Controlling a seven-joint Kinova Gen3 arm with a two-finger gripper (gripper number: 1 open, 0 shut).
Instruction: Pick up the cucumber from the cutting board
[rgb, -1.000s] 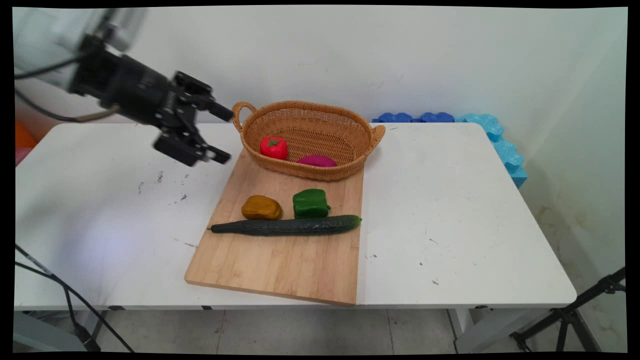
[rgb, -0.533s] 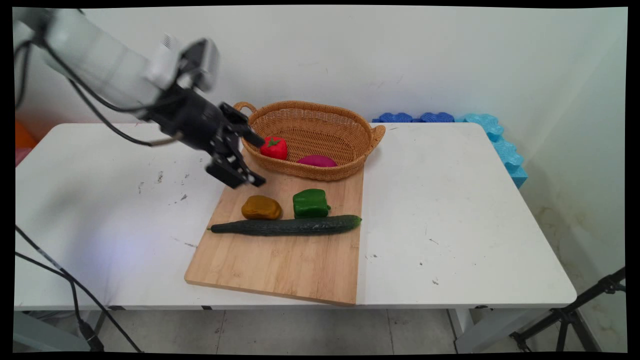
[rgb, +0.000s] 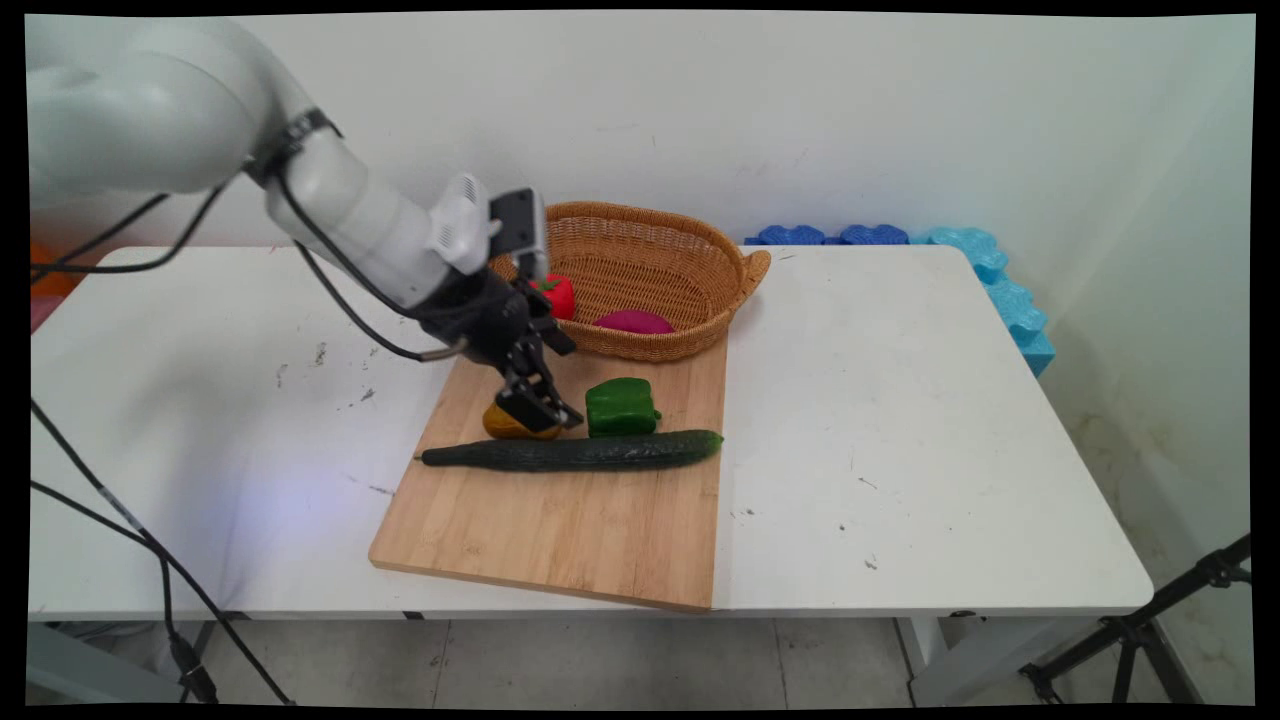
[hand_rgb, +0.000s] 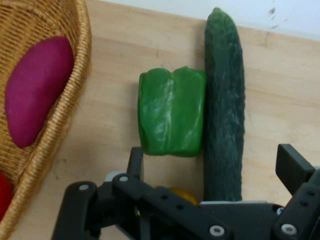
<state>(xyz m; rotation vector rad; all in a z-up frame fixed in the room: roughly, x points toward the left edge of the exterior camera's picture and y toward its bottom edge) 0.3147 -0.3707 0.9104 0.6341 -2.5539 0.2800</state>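
The gripper (rgb: 560, 385) hangs with its fingers spread apart and holding nothing, low over the wooden cutting board (rgb: 560, 520), right above the yellow-brown potato (rgb: 505, 428), which it partly hides. Nearest on the board lies the long cucumber (rgb: 575, 452), stretched left to right. Just behind it and touching it sits the green bell pepper (rgb: 620, 405), to the right of the potato. Farther back, the wicker basket (rgb: 690, 262) rests on the board's far end, holding a red tomato (rgb: 561, 295) and a magenta vegetable (rgb: 633, 321). Blue foam blocks (rgb: 990, 270) lie beyond the white table (rgb: 900, 420), at its far right.
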